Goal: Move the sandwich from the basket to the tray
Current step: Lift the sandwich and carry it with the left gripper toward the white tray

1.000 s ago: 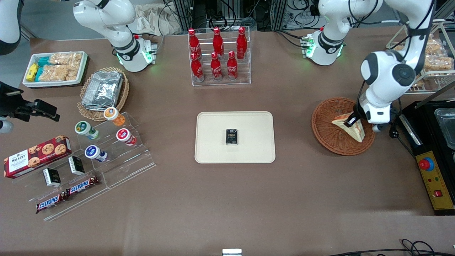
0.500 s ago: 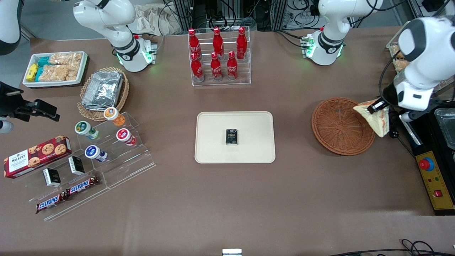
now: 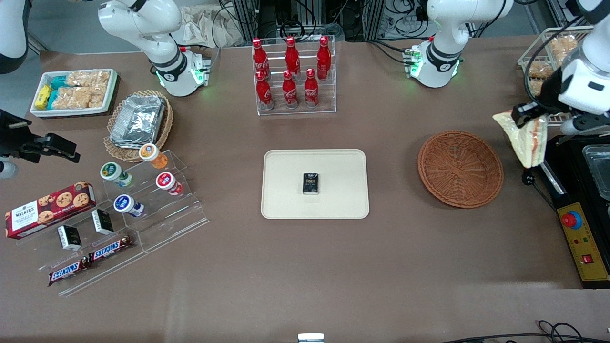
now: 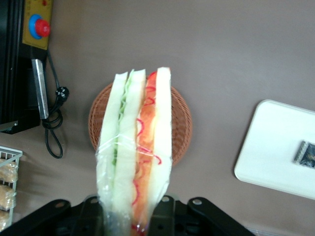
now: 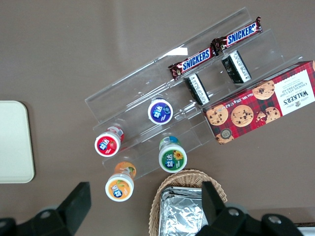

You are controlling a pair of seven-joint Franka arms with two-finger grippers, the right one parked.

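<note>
My left gripper [image 3: 523, 117] is shut on the sandwich [image 3: 526, 137], a wrapped white-bread wedge with an orange-red and green filling, held high in the air toward the working arm's end of the table. In the left wrist view the sandwich [image 4: 135, 147] hangs between the fingers [image 4: 162, 214], with the reddish-brown wicker basket [image 4: 179, 123] far below it. That basket [image 3: 460, 168] holds nothing. The cream tray [image 3: 286, 190] lies at the table's middle with a small dark pack [image 3: 310, 184] on it; the tray [image 4: 268, 157] also shows in the wrist view.
A black box with a red stop button [image 3: 571, 220] and a yellow panel stands beside the basket at the working arm's end. A wire rack of bagged snacks [image 3: 548, 62] sits near the gripper. A rack of red bottles [image 3: 291, 76] stands farther from the camera than the tray.
The gripper has lifted the sandwich out of the basket and carried it upward and toward the working arm's end of the table. The basket is left without anything in it.
</note>
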